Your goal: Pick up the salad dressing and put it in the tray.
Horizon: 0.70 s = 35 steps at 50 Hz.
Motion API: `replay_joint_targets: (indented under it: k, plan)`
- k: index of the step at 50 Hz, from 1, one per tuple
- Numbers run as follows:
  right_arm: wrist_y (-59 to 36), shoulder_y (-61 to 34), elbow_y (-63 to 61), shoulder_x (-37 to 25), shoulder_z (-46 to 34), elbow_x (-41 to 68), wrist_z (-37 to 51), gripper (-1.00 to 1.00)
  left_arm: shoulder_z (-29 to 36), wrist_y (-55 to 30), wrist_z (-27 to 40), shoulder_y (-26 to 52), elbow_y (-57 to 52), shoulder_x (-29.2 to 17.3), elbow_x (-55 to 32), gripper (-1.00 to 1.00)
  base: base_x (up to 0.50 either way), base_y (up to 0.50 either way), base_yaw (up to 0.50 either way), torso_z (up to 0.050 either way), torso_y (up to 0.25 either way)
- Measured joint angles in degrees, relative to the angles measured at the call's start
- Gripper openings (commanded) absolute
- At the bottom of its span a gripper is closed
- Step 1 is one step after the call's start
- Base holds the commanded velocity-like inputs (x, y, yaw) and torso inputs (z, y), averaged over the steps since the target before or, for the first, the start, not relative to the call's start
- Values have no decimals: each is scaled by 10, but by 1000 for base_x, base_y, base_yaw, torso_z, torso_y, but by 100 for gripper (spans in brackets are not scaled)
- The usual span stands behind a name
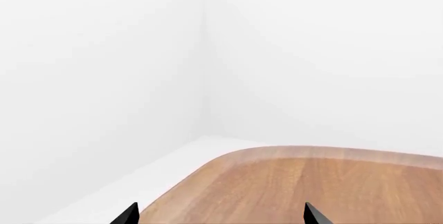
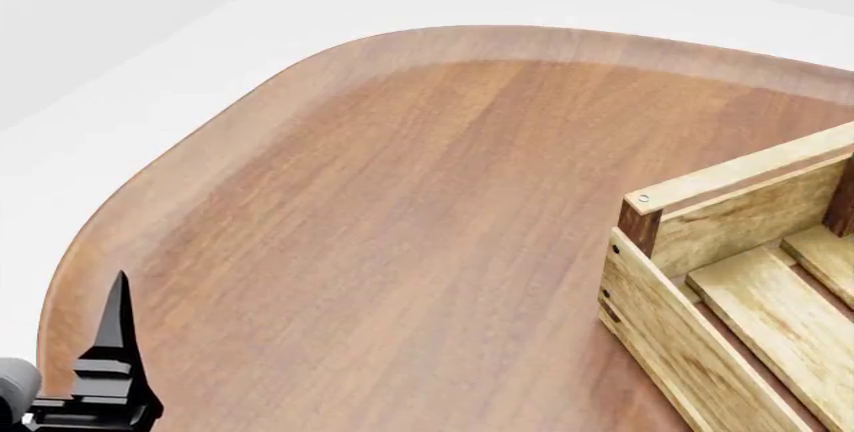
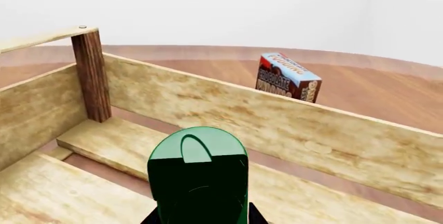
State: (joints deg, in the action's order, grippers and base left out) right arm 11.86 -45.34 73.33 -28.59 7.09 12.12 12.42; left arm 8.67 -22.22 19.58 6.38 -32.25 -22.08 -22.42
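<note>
One salad dressing (image 3: pixel 198 175) in the right claw (image 3: pixel 199 216) (left (image 1: pixel 220 214) apart), one tray (image 3: pixel 291 125).

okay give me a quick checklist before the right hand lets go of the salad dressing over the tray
1. Salad dressing in the right hand: ok, green cap sits between its fingers.
2. Bottle inside the tray walls: ok, slats lie below it.
3. Bottle touching the slats: cannot tell, its base is hidden.
4. Pudding box out of the way: ok, outside, beyond the far wall.
5. Left hand clear: ok, open over bare table, away from the tray.
</note>
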Motion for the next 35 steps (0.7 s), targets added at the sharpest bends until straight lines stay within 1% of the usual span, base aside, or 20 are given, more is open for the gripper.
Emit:
replay_joint_targets:
  k: [8,9,35]
  plan:
    - [4,-3,7,2,16,-17,-3,-100,2,1,1,-1,1,-1,0,100,0,0,0,0,0]
    - [4,-3,7,2,18,-19,-3,100,2,2,1,-1,1,-1,0,100,0,0,0,0,0]
    - [11,4,12,0,62,-59,-9,100,5,4,5,-2,1,-4,-2,100,0,0,0,0,0]
